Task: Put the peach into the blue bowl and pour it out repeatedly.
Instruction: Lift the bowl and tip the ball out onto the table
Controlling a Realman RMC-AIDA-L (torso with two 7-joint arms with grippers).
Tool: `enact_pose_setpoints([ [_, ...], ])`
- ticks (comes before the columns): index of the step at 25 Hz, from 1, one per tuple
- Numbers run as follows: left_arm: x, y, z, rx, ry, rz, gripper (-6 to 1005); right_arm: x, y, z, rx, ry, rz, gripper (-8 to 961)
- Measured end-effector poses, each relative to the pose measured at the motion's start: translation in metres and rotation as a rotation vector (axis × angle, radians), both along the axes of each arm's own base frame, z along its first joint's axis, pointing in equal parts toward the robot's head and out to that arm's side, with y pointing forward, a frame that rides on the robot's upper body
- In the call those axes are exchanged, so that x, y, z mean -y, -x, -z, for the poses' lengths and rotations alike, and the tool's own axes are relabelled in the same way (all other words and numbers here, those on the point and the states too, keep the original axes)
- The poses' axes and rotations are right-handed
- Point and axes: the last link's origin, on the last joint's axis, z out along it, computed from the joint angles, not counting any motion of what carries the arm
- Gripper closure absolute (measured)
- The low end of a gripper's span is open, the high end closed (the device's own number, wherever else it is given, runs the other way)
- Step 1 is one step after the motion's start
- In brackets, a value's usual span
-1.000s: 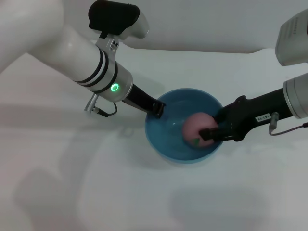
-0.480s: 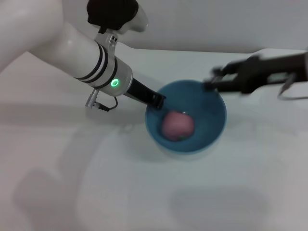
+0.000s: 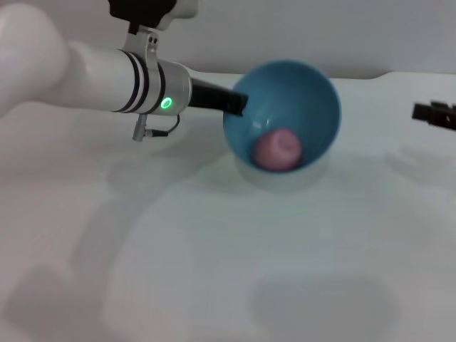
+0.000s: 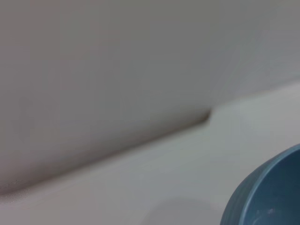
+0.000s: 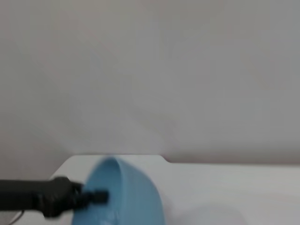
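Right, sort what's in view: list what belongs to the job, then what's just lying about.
Job:
- peach, inside the bowl
- bowl, lifted and tilted, rim gripped by the left gripper
- right gripper, off at the right edge, away from the bowl

Lying about:
- nothing else, only the table
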Motion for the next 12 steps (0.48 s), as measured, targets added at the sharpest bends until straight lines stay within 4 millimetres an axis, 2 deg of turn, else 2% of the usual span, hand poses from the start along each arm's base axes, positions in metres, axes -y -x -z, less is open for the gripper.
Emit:
enact_pose_setpoints([
  [6, -0.001, 0.004, 0.006, -0.003, -0.186, 0.141, 1001, 0.028, -0.039, 0.009, -0.079, -0.002, 0.149, 425],
  [12, 0.016, -0.001, 0.031, -0.155, -0.437, 0.4, 1000, 0.047, -0.062, 0.009, -0.118, -0.028, 0.241, 425],
])
